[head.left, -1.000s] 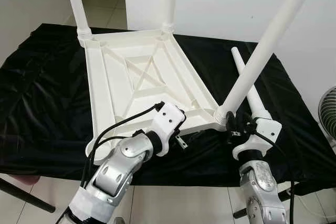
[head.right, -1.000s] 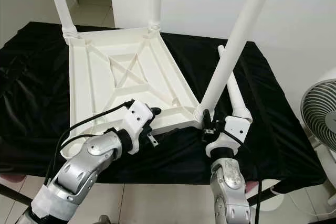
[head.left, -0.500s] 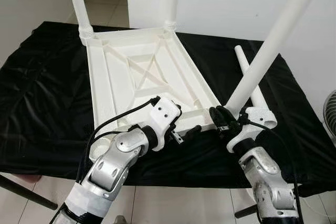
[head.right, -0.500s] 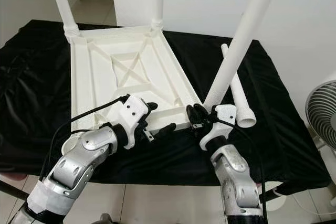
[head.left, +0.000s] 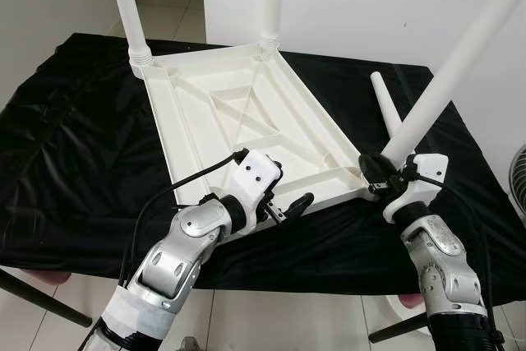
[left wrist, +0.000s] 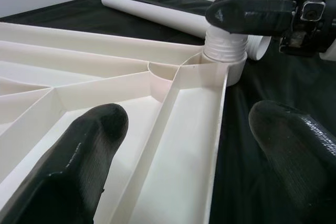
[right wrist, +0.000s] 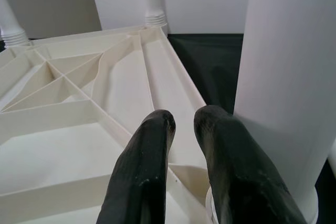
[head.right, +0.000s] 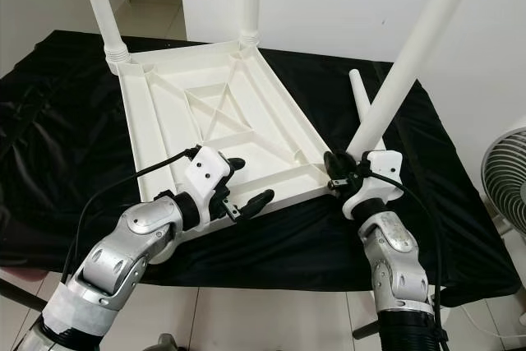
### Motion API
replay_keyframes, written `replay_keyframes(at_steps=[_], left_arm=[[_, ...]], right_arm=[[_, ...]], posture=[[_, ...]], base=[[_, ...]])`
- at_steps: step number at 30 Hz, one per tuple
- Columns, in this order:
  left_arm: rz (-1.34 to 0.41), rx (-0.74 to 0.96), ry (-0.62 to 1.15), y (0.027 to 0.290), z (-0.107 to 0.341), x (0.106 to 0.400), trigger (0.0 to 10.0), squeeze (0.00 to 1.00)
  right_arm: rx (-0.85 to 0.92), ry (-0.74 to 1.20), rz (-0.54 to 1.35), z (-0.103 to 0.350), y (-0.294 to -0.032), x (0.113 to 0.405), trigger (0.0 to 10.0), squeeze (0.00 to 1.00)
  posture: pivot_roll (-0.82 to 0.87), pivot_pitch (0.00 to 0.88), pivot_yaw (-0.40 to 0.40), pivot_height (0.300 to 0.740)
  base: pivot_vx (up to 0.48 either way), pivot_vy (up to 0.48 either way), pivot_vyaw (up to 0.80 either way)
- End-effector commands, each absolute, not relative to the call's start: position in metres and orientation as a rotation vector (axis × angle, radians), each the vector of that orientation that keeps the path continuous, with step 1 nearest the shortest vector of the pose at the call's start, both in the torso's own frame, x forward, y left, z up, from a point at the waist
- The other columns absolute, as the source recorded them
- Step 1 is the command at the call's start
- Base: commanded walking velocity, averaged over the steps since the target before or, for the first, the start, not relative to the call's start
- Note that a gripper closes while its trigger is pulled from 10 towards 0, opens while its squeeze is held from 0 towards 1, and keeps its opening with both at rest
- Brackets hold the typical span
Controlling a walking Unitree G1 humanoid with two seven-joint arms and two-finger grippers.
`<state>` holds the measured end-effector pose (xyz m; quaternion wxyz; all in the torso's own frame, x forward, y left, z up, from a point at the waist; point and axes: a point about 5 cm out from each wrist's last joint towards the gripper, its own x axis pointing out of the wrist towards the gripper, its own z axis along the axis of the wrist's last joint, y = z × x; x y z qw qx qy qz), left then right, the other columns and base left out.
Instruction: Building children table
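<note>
On the black cloth (head.left: 74, 162) covering the work surface, the white plastic tabletop (head.left: 246, 133) lies upside down, its ribbed underside crossed by moulded braces. At the left, the left gripper (head.left: 286, 208) reaches forward from a bent silver arm, its two fingers (left wrist: 86, 145) spread wide and straddling the near rim of the tabletop without clamping it. Two smooth round legs (head.left: 130, 6) stand screwed into the far corners. To the right, a third leg (head.left: 460, 63) leans tilted in the near right corner socket, and the right gripper (head.left: 376, 168) sits at its base, fingers (right wrist: 157, 166) almost closed beside the leg, holding nothing. A loose fourth leg (head.left: 389, 113) lies on the cloth beyond. Compared with half a second ago, the tabletop has swung counterclockwise and the right gripper has shifted rightward with the leg's base.
</note>
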<state>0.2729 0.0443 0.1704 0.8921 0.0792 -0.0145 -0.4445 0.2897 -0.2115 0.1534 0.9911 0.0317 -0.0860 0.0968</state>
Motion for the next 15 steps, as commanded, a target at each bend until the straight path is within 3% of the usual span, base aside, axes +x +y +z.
replay_keyframes(at_steps=[1,5,10,15], left_arm=[[-0.911,0.186,-0.008,0.043,0.167,0.276,10.0,0.00],[-0.880,0.202,0.012,0.044,0.164,0.280,10.0,0.00],[-0.770,0.243,0.108,0.047,0.151,0.296,10.0,0.00],[-0.705,0.258,0.153,0.050,0.147,0.306,10.0,0.00]], right_arm=[[0.044,-0.227,0.148,0.163,-0.220,0.289,10.0,0.00],[0.051,-0.233,0.198,0.164,-0.211,0.287,10.0,0.00],[0.136,-0.211,0.377,0.159,-0.175,0.268,10.0,0.00],[0.163,-0.224,0.428,0.163,-0.164,0.259,10.0,0.00]], posture=[[0.09,0.080,-0.039,0.740],[0.09,0.082,-0.037,0.740],[0.08,0.086,-0.031,0.740],[0.07,0.087,-0.023,0.740]], base=[[0.000,0.000,0.00],[0.000,0.000,0.00],[0.000,0.000,0.00],[0.000,0.000,0.00]])
